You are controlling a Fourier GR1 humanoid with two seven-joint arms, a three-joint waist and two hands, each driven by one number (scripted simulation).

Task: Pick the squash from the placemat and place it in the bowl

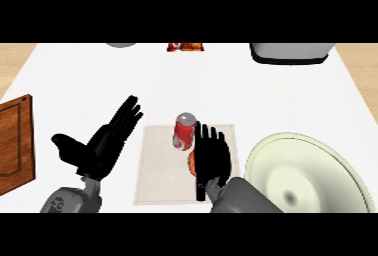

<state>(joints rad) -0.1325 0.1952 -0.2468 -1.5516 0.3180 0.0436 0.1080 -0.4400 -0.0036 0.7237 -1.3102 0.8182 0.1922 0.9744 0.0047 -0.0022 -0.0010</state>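
A beige placemat [159,165] lies at the counter's middle front. On it only an orange sliver of the squash [191,163] shows, at the left edge of my right hand [213,157]. That hand lies over the squash with its fingers straight and pointing away from me, open. A red can [184,131] with a silver top stands on the placemat just left of the fingers. The pale green bowl [310,172] sits right of the placemat, close to my right forearm. My left hand [102,142] rests open left of the placemat, fingers up.
A wooden cutting board [15,145] lies at the left edge. Along the far edge are a grey object [122,45], a red and orange packet [184,47] and a grey appliance [291,53].
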